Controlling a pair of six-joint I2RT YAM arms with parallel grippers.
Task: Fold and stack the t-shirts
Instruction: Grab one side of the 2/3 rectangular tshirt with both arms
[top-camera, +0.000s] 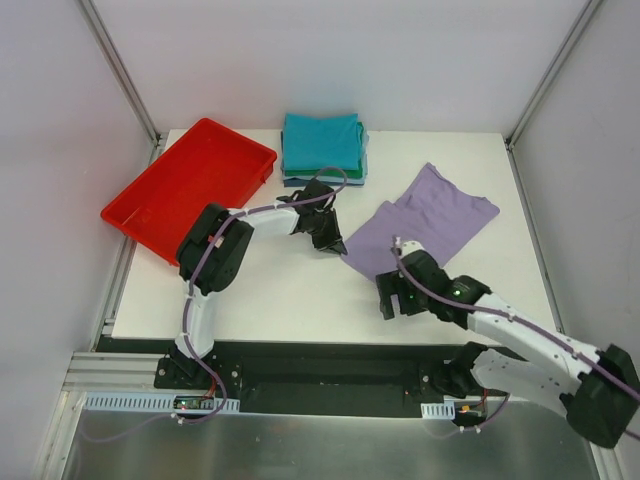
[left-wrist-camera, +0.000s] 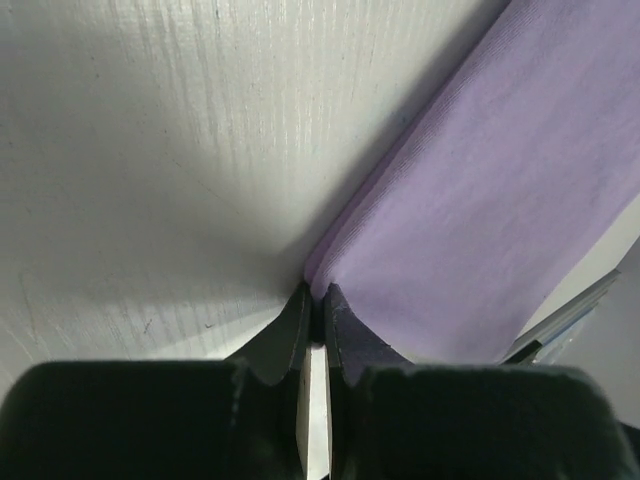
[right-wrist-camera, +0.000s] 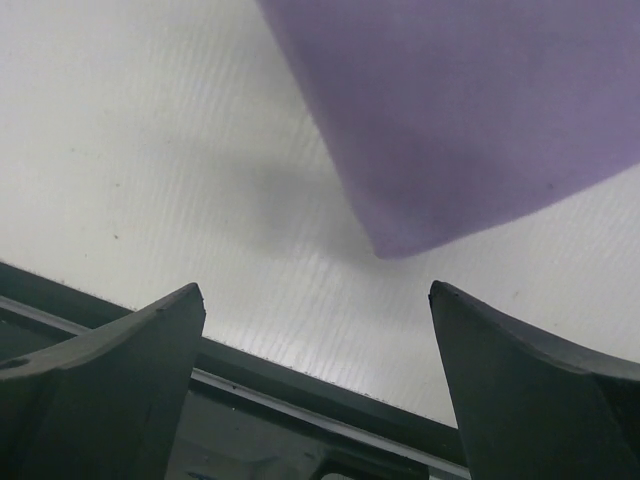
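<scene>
The lavender t-shirt (top-camera: 425, 225) lies partly folded on the white table, right of centre. My left gripper (top-camera: 331, 240) is shut on its left corner; in the left wrist view the doubled purple edge (left-wrist-camera: 330, 262) sits pinched between the closed fingers (left-wrist-camera: 345, 335). My right gripper (top-camera: 393, 303) is open and empty just off the shirt's near corner (right-wrist-camera: 405, 240), close to the table's front edge. A stack of folded shirts (top-camera: 322, 145), teal on top with green and blue edges below, sits at the back centre.
A red plastic tray (top-camera: 190, 187) lies tilted at the back left, overhanging the table's left edge. The black front rail (right-wrist-camera: 300, 385) runs just below the right gripper. Grey walls close in both sides.
</scene>
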